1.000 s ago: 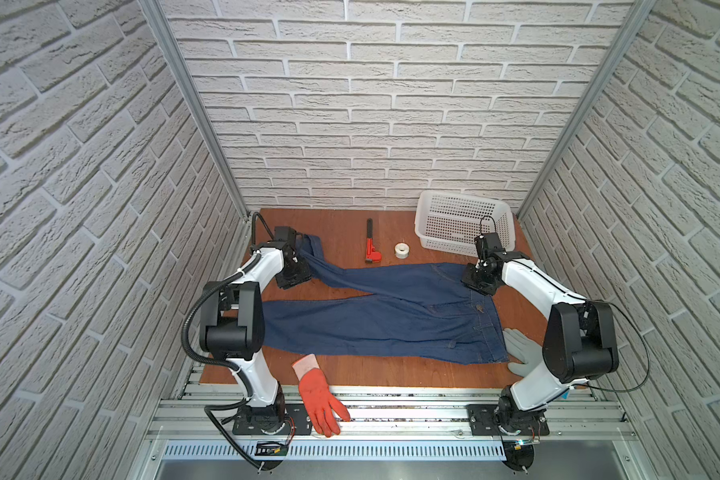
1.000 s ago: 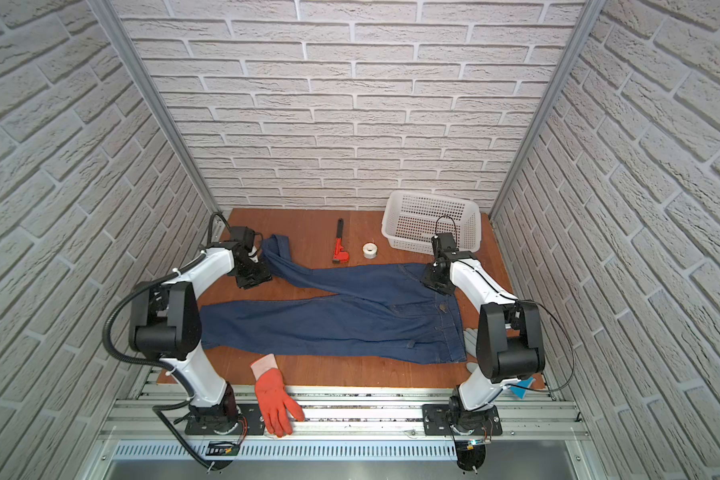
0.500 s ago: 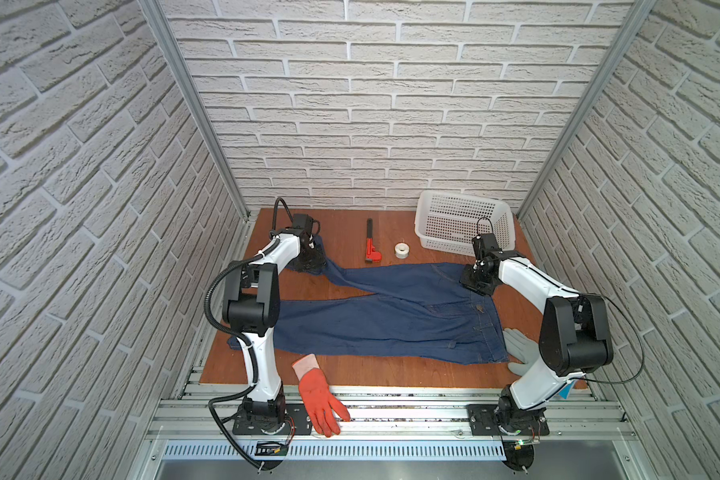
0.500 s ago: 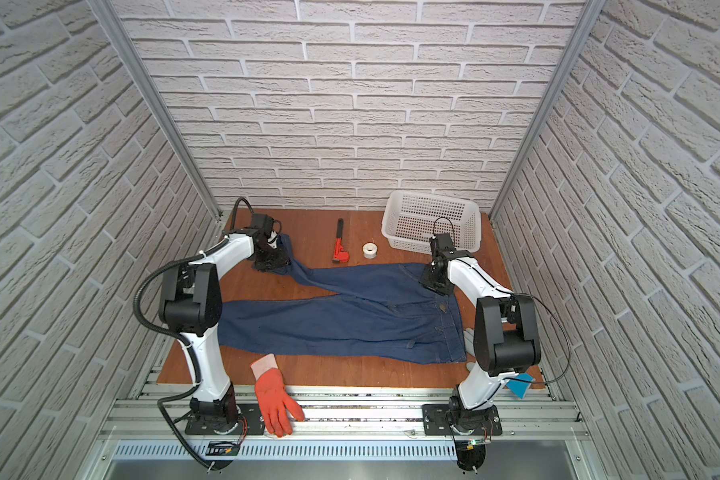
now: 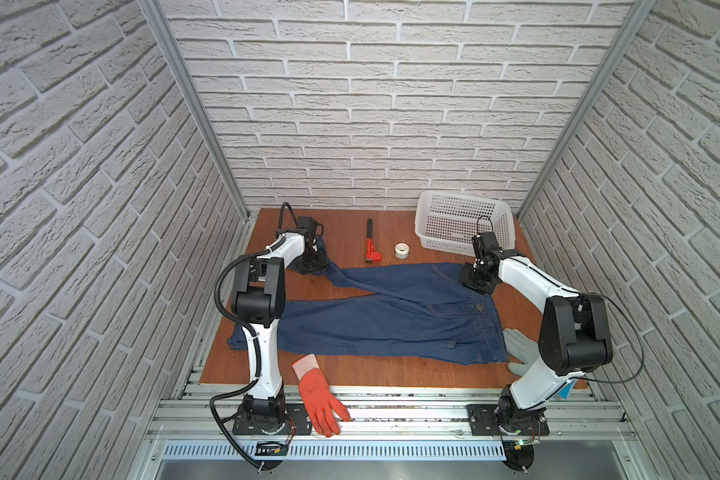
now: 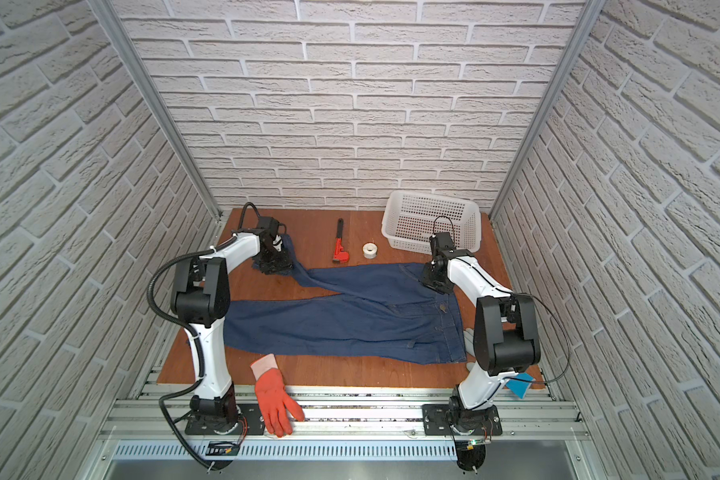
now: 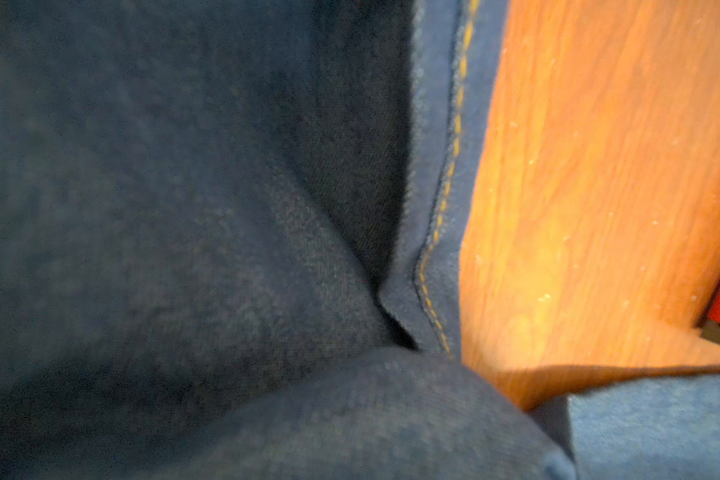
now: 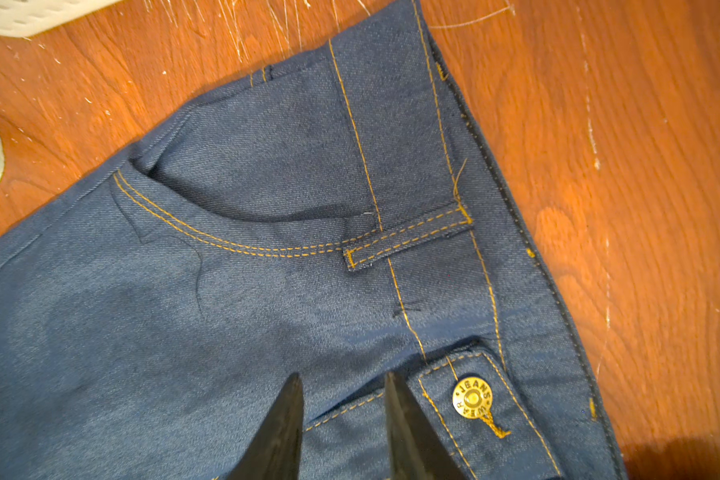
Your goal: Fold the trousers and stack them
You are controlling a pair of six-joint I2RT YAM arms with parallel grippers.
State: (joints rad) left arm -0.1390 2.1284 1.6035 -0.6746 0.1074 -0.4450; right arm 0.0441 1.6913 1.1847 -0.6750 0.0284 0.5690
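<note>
Right gripper [image 8: 344, 376]: jaws apart, tips at the fly of the trousers [image 5: 391, 320], just beside the waist button [image 8: 472, 399]. Denim lies flat in the gap, nothing pinched. Left gripper [image 5: 310, 264]: sits on the far leg's hem, back-left. Denim fills its wrist view, so can't tell its state. Jeans are dark blue with tan stitching, spread flat on the table [image 5: 391, 376], waist right, legs splayed left. Red wrench [image 5: 371, 249] and tape roll [image 5: 401, 250] just behind, basket [image 5: 462, 224] back-right.

The trousers [image 8: 246, 291] are matt woven denim with a shiny metal button [image 8: 472, 400] — the table [image 8: 641, 166] is reddish wood grain, lightly scratched; the basket [image 5: 454, 224], white perforated plastic.
</note>
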